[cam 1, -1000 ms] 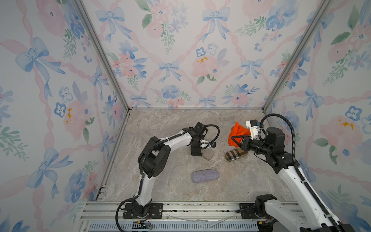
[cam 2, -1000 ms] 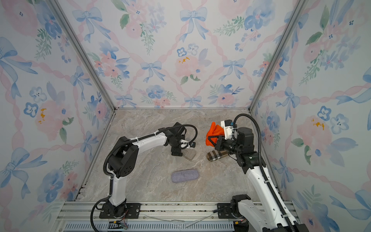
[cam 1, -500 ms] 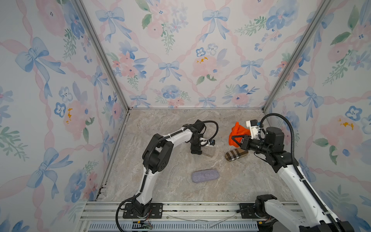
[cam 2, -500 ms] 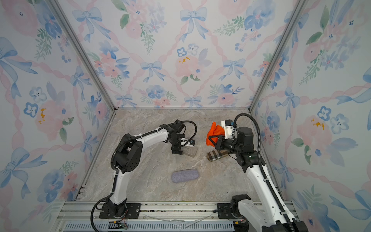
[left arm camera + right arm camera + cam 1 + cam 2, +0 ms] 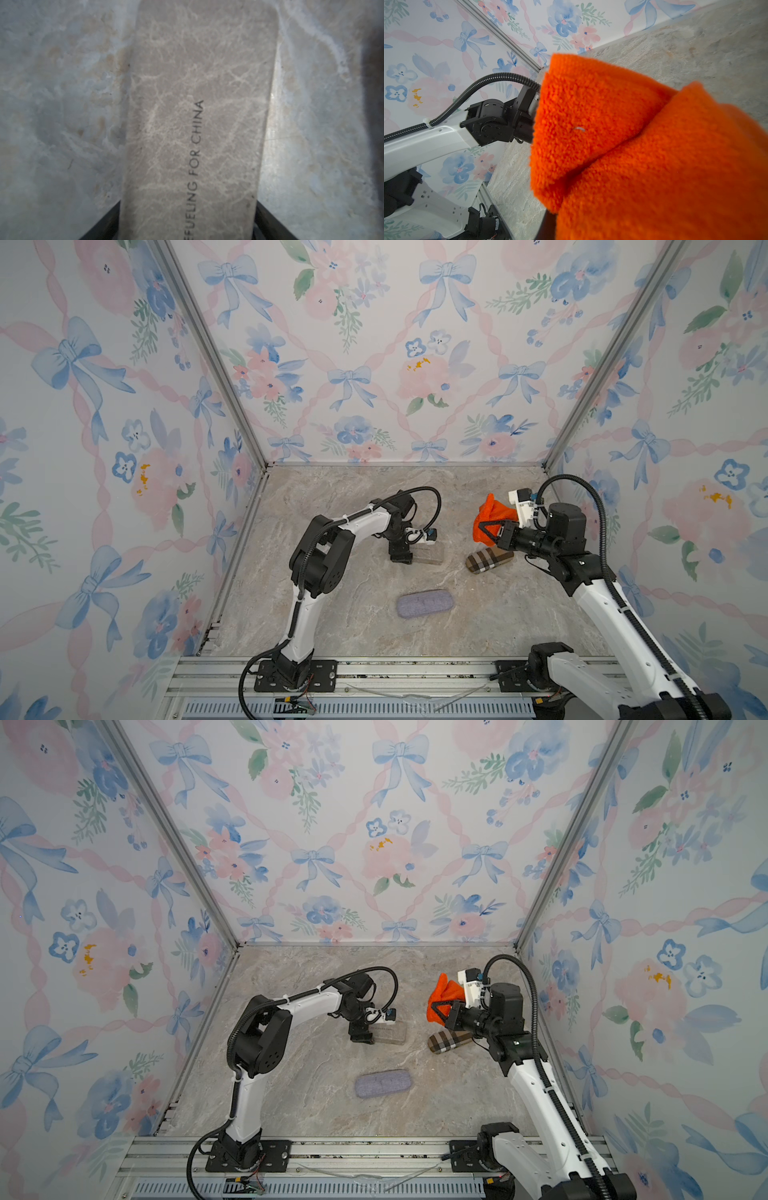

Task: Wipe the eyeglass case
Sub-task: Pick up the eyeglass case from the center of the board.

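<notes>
Tabletop (image 5: 332, 497) roomy rearward; right pincer (image 5: 483, 529) clamps orange cloth (image 5: 493, 509); left pincer (image 5: 401, 558) straddles marbled case (image 5: 430, 554), grip unclear.

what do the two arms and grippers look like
The left arm and right arm have white shells, chunky black joints and a ribbed black cable looping near the wrist. The left gripper and right gripper are black with angular fingers. Each wrist carries a small white camera block with a blue plug.
</notes>
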Controlling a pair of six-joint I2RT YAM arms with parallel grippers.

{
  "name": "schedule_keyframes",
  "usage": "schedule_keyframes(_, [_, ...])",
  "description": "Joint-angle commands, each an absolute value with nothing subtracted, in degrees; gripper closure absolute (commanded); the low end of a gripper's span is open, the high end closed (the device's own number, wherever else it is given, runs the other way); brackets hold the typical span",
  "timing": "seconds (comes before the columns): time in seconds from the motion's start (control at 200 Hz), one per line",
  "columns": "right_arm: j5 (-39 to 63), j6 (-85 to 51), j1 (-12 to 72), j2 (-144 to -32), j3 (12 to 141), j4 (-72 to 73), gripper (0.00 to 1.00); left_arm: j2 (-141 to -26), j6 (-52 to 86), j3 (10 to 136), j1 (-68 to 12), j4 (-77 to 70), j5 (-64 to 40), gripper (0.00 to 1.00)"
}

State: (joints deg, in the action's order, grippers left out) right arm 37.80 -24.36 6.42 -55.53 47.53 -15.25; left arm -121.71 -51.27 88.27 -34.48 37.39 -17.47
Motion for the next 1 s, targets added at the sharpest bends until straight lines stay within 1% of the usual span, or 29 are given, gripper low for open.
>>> schedule_keyframes(0.0, [37.27, -25.8, 5.91, -55.33, 46.85, -13.87, 1.0, -119.28, -48.12, 84.99, -35.13, 38.54, -18.65, 0.22])
schedule_keyframes(0.26, [36.73, -26.7, 6.01, -53.64, 46.41, -15.51, 1.0, -113.07, -44.77, 76.55, -35.63, 32.06, -18.89, 0.22])
schedule_keyframes(0.505, [36.45, -26.91, 5.93, -52.73, 45.76, -16.52, 1.0, -112.13, -40.04, 70.59, -37.34, 24.22, -16.27, 0.28])
schedule_keyframes(0.54, [36.3, -26.83, 5.95, -52.71, 45.69, -16.69, 1.0, -112.36, -39.59, 70.73, -37.44, 24.07, -16.17, 0.31])
schedule_keyframes(0.64, [36.12, -26.8, 5.93, -52.62, 45.71, -17.13, 1.0, -112.74, -39.19, 70.78, -37.44, 24.01, -16.47, 0.35])
schedule_keyframes(0.735, [36.12, -26.84, 5.97, -52.55, 45.89, -17.26, 1.0, -112.15, -38.81, 70.83, -37.55, 24.1, -17.12, 0.47])
schedule_keyframes(0.815, [36.24, -27.11, 5.97, -52.84, 46.04, -17.23, 1.0, -111.0, -37.83, 70.93, -37.83, 23.94, -16.97, 0.53])
schedule_keyframes(0.84, [36.41, -27.28, 6.02, -52.96, 46.21, -17.23, 1.0, -110.51, -37.65, 70.93, -37.96, 23.96, -16.71, 0.56])
schedule_keyframes(0.93, [37.0, -27.4, 6.15, -53.79, 47.28, -18.5, 1.0, -108.62, -35.43, 70.67, -39.16, 22.14, -13.8, 0.61])
schedule_keyframes(0.95, [37.01, -27.28, 6.23, -53.87, 47.53, -19.01, 1.0, -108.04, -34.87, 70.73, -39.34, 21.8, -13.22, 0.64])
schedule_keyframes(0.995, [36.79, -27.0, 6.4, -53.95, 48.3, -20.39, 1.0, -106.86, -33.31, 70.93, -39.85, 21.07, -12.22, 0.65])
